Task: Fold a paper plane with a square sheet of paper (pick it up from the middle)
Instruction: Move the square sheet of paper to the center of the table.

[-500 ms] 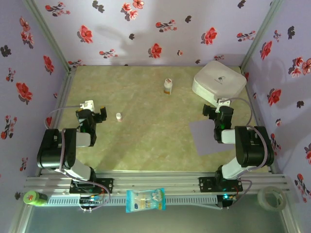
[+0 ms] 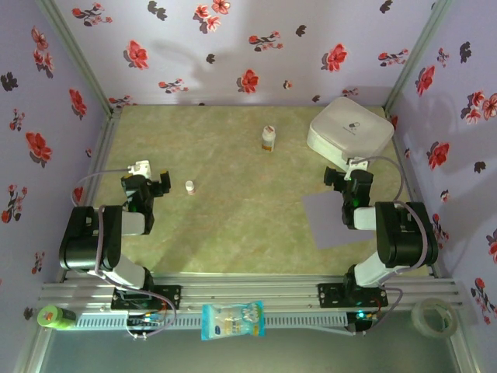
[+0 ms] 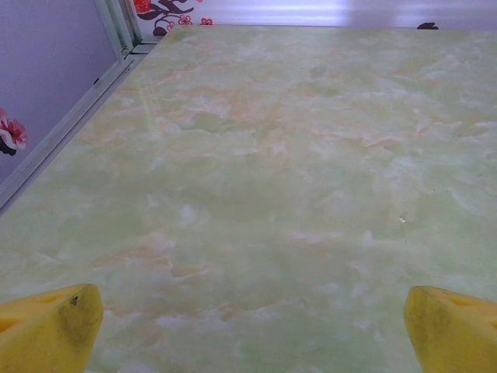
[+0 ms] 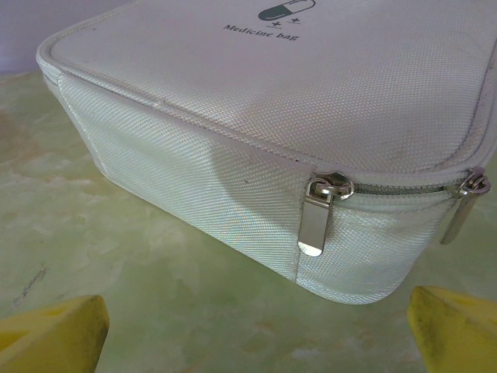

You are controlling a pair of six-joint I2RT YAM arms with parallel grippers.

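Observation:
The square sheet of paper (image 2: 328, 221), pale lavender, lies flat and unfolded on the marbled green table at the right, its right part under my right arm. My right gripper (image 2: 347, 172) is open just beyond the sheet's far edge and faces the white case (image 2: 349, 130). In the right wrist view its yellow fingertips (image 4: 50, 334) stand wide apart with bare table between them, and the case (image 4: 272, 101) sits close ahead. My left gripper (image 2: 145, 171) is open over bare table at the left, its fingertips (image 3: 46, 326) wide apart and holding nothing.
A small white bottle (image 2: 268, 138) stands at the back middle, and a small cap (image 2: 189, 186) lies right of the left gripper. A blue-white snack packet (image 2: 233, 320), a green object (image 2: 54, 316) and a tape roll (image 2: 431, 317) lie beyond the front rail. Flowered walls enclose the table.

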